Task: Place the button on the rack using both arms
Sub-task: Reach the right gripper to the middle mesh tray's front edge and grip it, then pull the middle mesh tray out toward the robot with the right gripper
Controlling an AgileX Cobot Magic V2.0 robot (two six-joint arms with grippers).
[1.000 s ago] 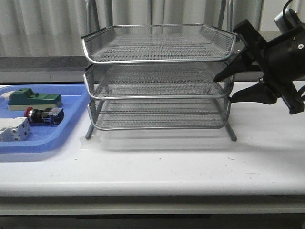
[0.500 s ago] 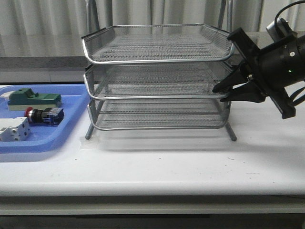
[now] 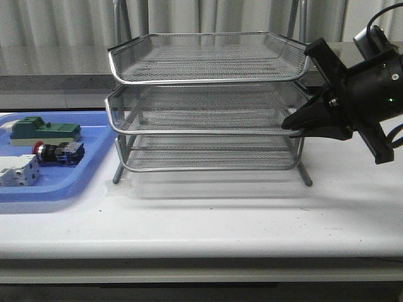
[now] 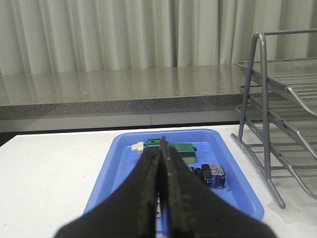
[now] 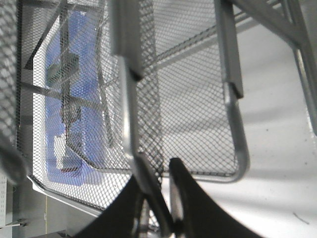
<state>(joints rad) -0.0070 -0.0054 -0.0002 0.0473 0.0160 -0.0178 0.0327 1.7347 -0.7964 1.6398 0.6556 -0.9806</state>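
Your button lies in the blue tray at far left, beside a green block. Your left gripper points level toward that tray from in front, fingers pressed together. The 3-tier rack stands centre. At right, your right gripper pinches the middle tier's rim.

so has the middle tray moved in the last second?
Yes. The middle tray has slid left and toward the camera; its front-left corner now juts past the top tray. The right hand grips its right rim.
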